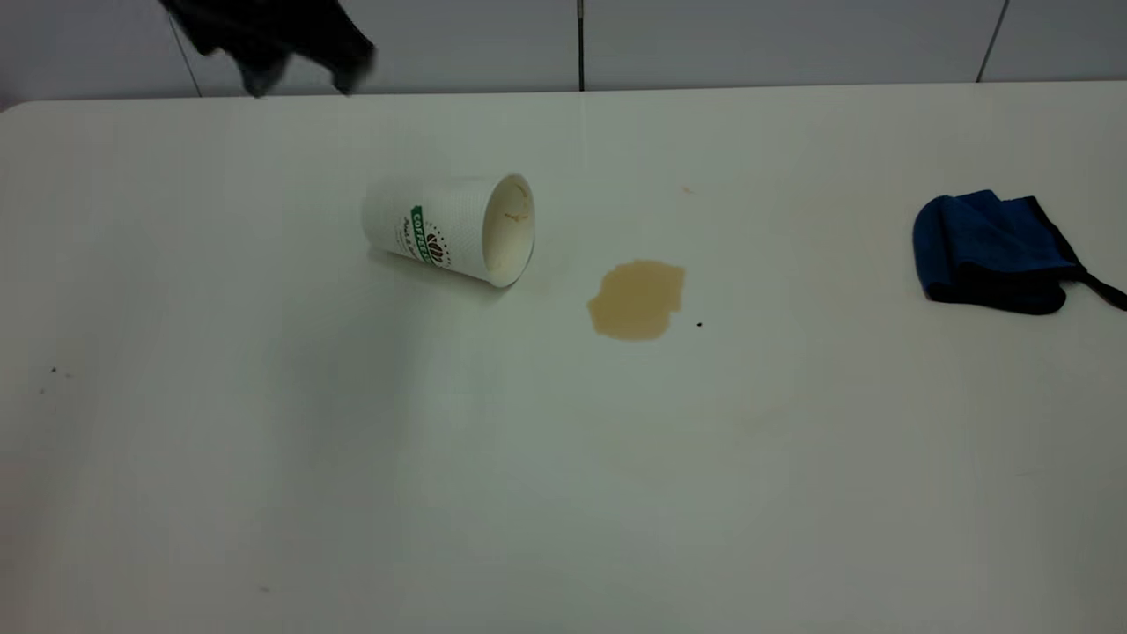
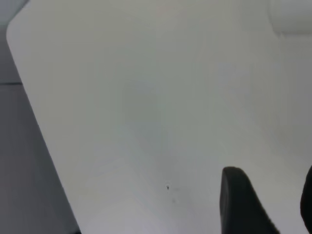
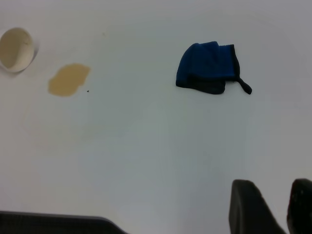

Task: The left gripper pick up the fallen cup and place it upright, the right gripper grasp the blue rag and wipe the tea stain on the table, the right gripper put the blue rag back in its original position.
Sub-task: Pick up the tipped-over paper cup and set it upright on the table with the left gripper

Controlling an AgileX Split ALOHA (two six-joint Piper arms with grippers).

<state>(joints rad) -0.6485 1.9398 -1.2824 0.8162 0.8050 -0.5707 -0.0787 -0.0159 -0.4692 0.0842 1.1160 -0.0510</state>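
A: Where do we stand? Starting from the near side, the table (image 1: 352,493) in front of us is bare white, and nothing has been wiped there.

B: Agreed, we judge that none of the three steps is done. A little farther in, the tea stain (image 1: 637,299) is a whole brown puddle, untouched. The cup (image 1: 451,228) lies on its side just left of it, mouth turned toward the stain, the two apart.

A: And the blue rag (image 1: 990,251) sits crumpled near the right edge, well apart from the stain. So righting the cup, wiping, and returning the rag are all left.

B: Now the pincers. At the far left edge we see the left gripper (image 1: 295,84), raised above the table's back rim and well short of the cup, which lies nearer to us and to its right. Its wrist view shows one dark finger (image 2: 241,200) and the edge of the other with a wide gap between, holding nothing.

A: The right gripper (image 3: 287,207) does not show in the exterior view. From its wrist view, its fingers stand somewhat apart and empty, with the rag well beyond them.
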